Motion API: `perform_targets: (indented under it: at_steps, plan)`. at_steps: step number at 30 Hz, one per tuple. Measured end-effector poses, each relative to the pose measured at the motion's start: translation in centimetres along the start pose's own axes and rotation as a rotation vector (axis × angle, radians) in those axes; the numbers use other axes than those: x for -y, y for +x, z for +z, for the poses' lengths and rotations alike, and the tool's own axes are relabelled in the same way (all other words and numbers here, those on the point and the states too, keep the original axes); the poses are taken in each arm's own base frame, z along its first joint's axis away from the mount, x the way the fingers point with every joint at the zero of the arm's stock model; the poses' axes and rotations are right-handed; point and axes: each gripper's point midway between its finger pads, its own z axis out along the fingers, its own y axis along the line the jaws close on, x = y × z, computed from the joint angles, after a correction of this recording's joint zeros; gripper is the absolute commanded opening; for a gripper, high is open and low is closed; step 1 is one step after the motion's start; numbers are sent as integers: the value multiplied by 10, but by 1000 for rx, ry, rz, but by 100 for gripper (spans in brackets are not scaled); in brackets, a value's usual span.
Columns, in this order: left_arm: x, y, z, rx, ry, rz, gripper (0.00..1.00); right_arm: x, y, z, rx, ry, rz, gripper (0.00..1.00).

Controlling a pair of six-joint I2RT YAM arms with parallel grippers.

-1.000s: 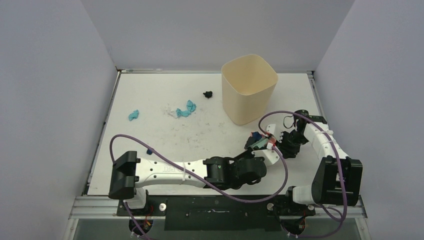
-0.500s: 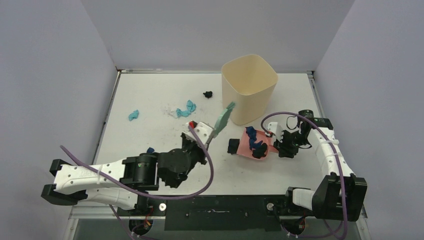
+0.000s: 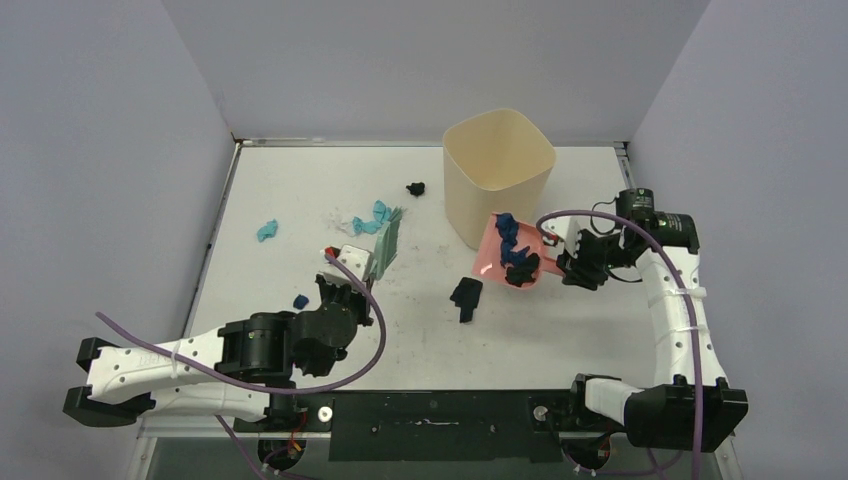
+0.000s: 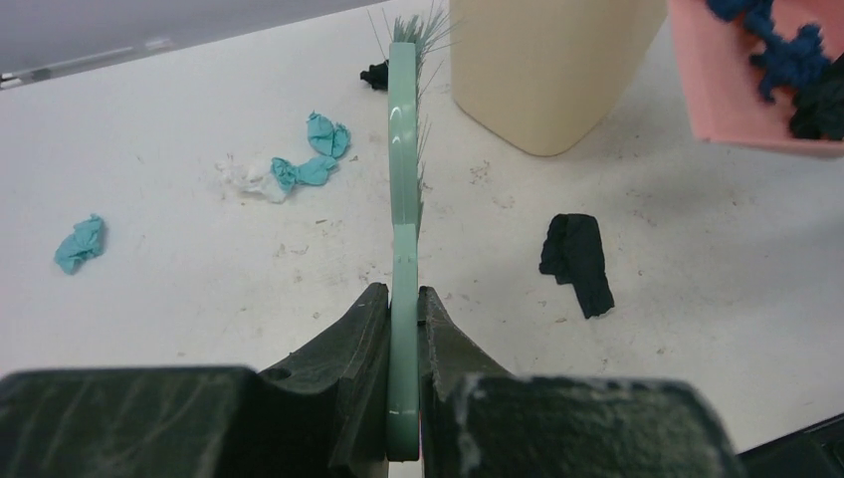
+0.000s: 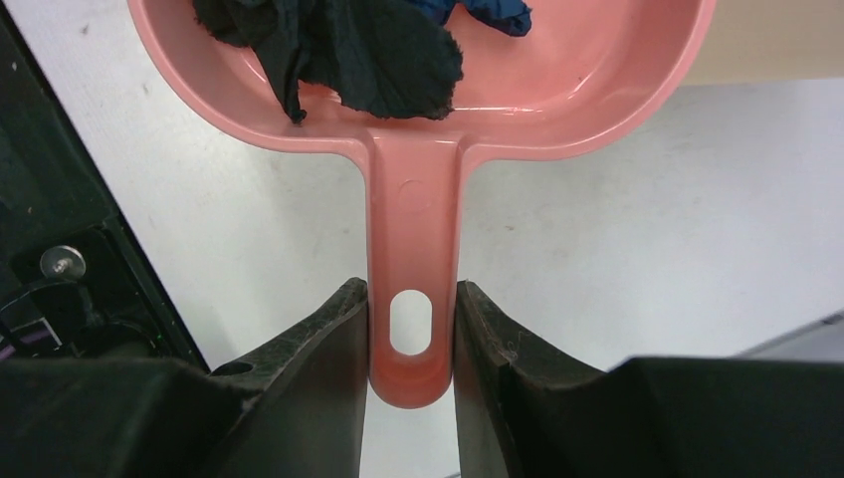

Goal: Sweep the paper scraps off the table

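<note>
**On the counter: brush and dustpan both gripped**

On the flat white counter [image 3: 600,340] with its grey scuff marks, our left tool [image 4: 403,299] is clamped narrow on the handle of the green plastic hand brush [image 4: 403,149]. The brush stands on edge and points straight away from the tool, with its bristles at the far end.

Ahead and to the left of that tool lie crumpled paper scraps [image 4: 318,134]. Two teal bits sit beside a white bit [image 4: 249,177], a lone teal bit [image 4: 80,242] lies farther left, and a small black bit [image 4: 375,73] lies near the brush tip. A larger black scrap [image 4: 577,261] lies flat to the tool's right. From above we also see a dark blue bit [image 3: 300,300] just left of and behind the tool.

Our right tool [image 5: 411,299] grips the handle of the rounded pink plastic dustpan [image 5: 557,90], with its jaws pressed on either side of the hanging hole. The pan sits ahead of the tool, beside the tall beige plastic bin [image 3: 498,170], and holds black and dark blue scraps [image 5: 338,40]. We cannot tell whether the pan touches the bin.
</note>
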Motion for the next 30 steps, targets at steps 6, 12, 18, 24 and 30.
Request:
perform_targets:
  at_steps: [6, 12, 18, 24, 30]
  plan:
    - [-2, 26, 4, -57, -16, 13, 0, 36, -52, -39, 66, 115, -9, 5]
    - [9, 45, 8, -110, 5, 39, 0, 82, -78, -58, 81, 227, 69, 5]
    - [19, 55, 10, -143, 26, 51, 0, 136, -84, -60, -41, 414, 77, 5]
    - [24, 59, 10, -152, 46, 45, 0, 182, -98, -66, -178, 577, -8, 5]
    - [25, 70, 10, -171, 58, 58, 0, 203, -103, -76, -392, 704, -182, 5]
